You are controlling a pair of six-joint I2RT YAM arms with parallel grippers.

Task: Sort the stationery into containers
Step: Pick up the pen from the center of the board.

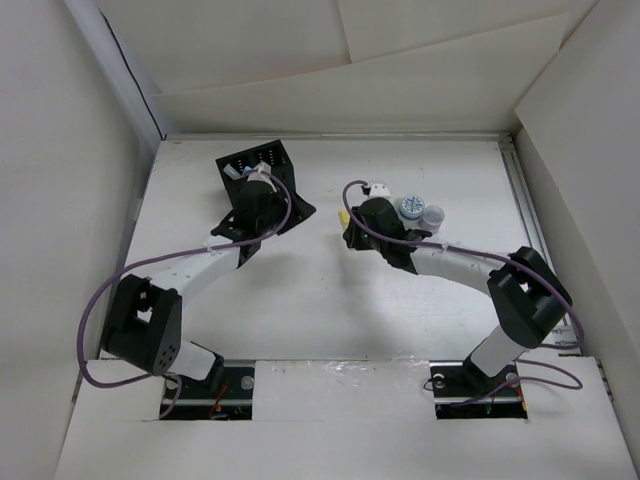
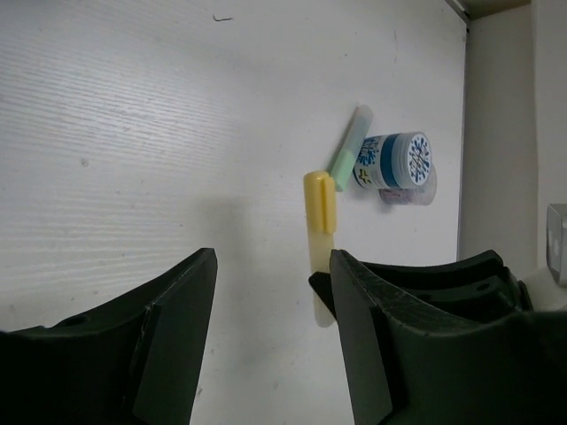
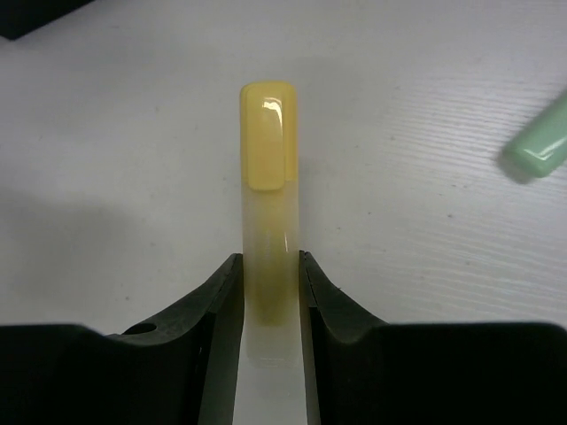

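Observation:
My right gripper point(image 3: 268, 283) is shut on a yellow stick point(image 3: 268, 177) that lies low over the white table; it also shows in the top view point(image 1: 344, 217) and the left wrist view point(image 2: 320, 208). A pale green-blue stick point(image 2: 349, 149) lies just beyond it, touching a round blue-patterned cylinder point(image 2: 396, 159). A second, clear cylinder point(image 1: 433, 215) stands beside that one. My left gripper point(image 2: 270, 354) is open and empty, right in front of the black grid-sided organiser box point(image 1: 255, 160).
White walls enclose the table on the left, back and right point(image 1: 560, 150). A raised white board point(image 1: 340, 410) runs along the near edge over the arm bases. Part of my left gripper shows at the top left of the right wrist view point(image 3: 35, 11).

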